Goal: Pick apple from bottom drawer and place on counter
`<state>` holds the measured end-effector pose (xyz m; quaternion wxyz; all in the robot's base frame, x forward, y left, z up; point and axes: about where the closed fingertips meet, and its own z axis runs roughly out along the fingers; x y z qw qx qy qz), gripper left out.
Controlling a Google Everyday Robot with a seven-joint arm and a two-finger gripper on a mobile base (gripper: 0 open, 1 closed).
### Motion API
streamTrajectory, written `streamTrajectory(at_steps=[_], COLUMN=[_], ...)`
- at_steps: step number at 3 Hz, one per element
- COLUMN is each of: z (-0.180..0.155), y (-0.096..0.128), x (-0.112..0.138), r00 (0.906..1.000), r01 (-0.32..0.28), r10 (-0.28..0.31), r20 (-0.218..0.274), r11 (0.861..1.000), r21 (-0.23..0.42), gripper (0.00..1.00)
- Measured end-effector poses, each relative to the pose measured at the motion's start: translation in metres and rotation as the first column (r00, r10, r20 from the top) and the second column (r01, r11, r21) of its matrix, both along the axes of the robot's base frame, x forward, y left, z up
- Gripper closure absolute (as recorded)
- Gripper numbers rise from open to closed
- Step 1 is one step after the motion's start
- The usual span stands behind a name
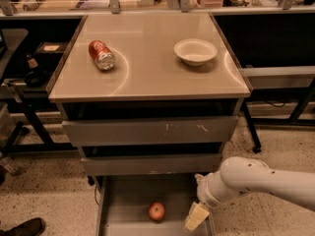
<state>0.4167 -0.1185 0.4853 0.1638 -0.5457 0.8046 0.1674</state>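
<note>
Speckled light flooring surrounded a grey cabinet whose counter (147, 77), glossy beige-grey with a thin dark edge, filled the middle of the view. On that counter a red soda can (101, 55) lay on its side toward the left, its silver end turned to the near right, and a white bowl (195, 51) stood upright toward the right, well apart from the can; nothing showed inside the bowl. Below, the two upper drawers (150, 130) were pushed in, their fronts scuffed.

The bottom drawer (123, 205) was pulled out, a shallow tray with a plain grey floor, and the apple (157, 211) was the only thing in it, resting near the drawer's middle. Being round, it showed no clear long axis, and its stem could not be made out.

The gripper (196, 216) hung over the right part of the open drawer, at the end of a white arm (256, 181) reaching in from the right. The apple sat just left of the fingers, apart from them. Whether the fingers were spread or pressed together could not be told.
</note>
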Motion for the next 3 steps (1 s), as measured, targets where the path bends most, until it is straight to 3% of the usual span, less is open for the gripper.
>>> streamTrajectory(at_steps=[1,2,3], z=[0.000,-0.021,-0.066], y=[0.000,0.003,0.005], x=[0.000,-0.004,-0.001], r00=[1.0000,0.9996,0.9970], r01=[0.000,0.020,0.069], r10=[0.000,-0.019,-0.066], r20=[0.000,-0.023,-0.039], r11=[1.000,1.000,0.995], r21=[0.000,0.023,0.077], gripper=[0.00,0.00,0.00])
